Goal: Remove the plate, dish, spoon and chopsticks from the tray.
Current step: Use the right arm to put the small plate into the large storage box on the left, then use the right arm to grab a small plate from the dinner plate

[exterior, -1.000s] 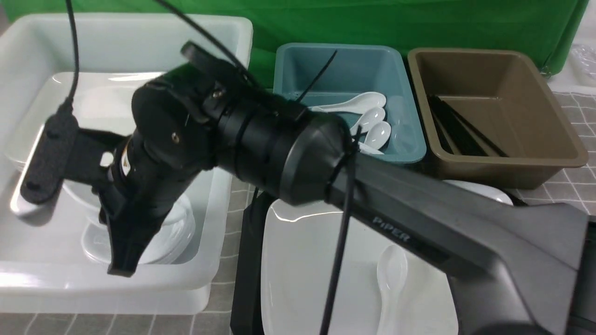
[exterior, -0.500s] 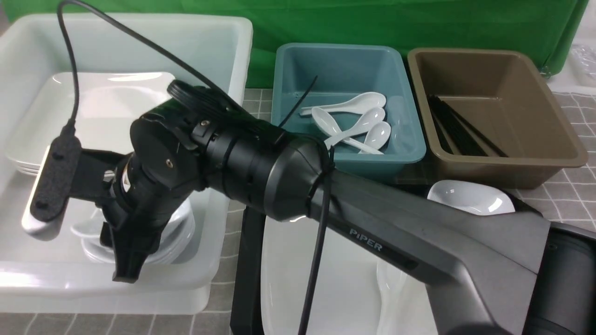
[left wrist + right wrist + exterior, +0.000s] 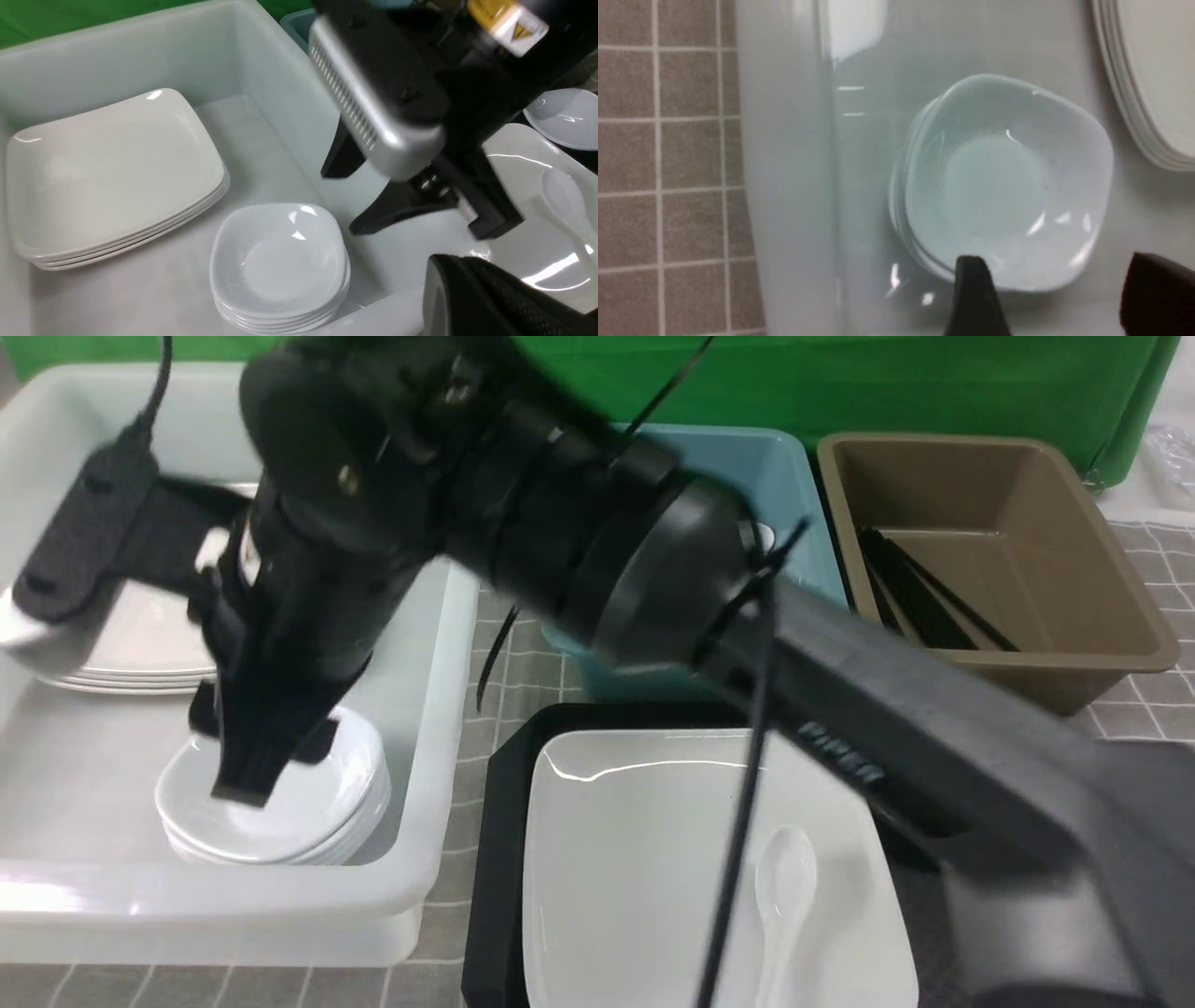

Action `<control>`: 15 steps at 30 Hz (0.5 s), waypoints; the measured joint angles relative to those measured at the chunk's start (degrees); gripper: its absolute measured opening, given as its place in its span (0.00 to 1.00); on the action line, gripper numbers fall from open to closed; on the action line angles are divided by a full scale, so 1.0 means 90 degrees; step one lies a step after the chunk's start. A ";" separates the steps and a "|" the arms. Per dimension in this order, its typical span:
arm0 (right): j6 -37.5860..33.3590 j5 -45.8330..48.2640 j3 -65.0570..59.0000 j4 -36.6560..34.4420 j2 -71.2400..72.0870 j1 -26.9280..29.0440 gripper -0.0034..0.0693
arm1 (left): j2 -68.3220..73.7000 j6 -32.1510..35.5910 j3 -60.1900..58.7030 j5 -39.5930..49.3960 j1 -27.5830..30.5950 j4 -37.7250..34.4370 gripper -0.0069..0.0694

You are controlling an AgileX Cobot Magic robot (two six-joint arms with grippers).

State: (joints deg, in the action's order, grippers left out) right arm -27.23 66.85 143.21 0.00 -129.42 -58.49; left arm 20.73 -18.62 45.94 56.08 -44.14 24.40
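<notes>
While the right arm (image 3: pixel 579 523) reaches across to the white tub (image 3: pixel 448 644) at the left, the right jaws hang wide open and empty over a stack of small dishes (image 3: pixel 317 784). Left jaws are closed. Plate (image 3: pixel 635 877) and spoon (image 3: pixel 784 882) sit on the near black tray (image 3: pixel 495 859). Best to lift straight up, clearing the tub wall, before crossing to the tray.

On the desk (image 3: pixel 187 989) we have the big tub (image 3: pixel 446 644) at left, holding 1 stack of plates (image 3: pixel 131 658) behind 1 stack of bowls (image 3: pixel 317 793). Right of it sits the tray (image 3: pixel 495 859), carrying the plate (image 3: pixel 635 877), the spoon (image 3: pixel 784 887) on it. Behind stand the middle tub (image 3: pixel 798 485) and the right tub (image 3: pixel 1092 569), the chopsticks (image 3: pixel 915 597) in the latter.
</notes>
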 joint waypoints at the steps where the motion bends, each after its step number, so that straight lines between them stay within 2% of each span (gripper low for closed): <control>1: 0.0304 0.0001 -0.0009 0.0316 0.0185 0.0000 0.60 | 0.0000 0.0014 0.0000 -0.0013 0.0000 -0.0013 0.10; 3: 0.0875 0.0001 -0.0126 0.0823 0.0452 0.0000 0.54 | 0.0000 0.0052 0.0000 -0.0041 0.0000 -0.0028 0.10; 4: 0.0875 0.0001 -0.0126 0.0823 0.0452 0.0000 0.54 | 0.0000 0.0051 0.0000 -0.0048 0.0000 -0.0028 0.10; 5: 0.1433 0.0001 -0.0367 0.1245 0.0783 0.0014 0.44 | -0.0005 0.0076 0.0000 -0.0090 0.0000 -0.0051 0.10; 9: 0.1858 0.0001 -0.1812 0.1573 0.1926 0.0272 0.27 | -0.0005 0.0306 0.0000 -0.0290 0.0000 -0.0267 0.10; 11: 0.1950 0.0001 -0.2790 0.1585 0.2488 0.0508 0.24 | -0.0005 0.0556 -0.0006 -0.0485 0.0000 -0.0542 0.10; 15: 0.2161 -0.0012 -0.5115 0.1654 0.3749 0.1358 0.25 | -0.0005 0.1235 -0.0148 -0.1109 0.0000 -0.1242 0.10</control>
State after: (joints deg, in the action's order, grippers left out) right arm -7.78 66.75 97.17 14.89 -95.68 -46.27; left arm 20.68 -7.51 44.60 46.10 -44.14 13.23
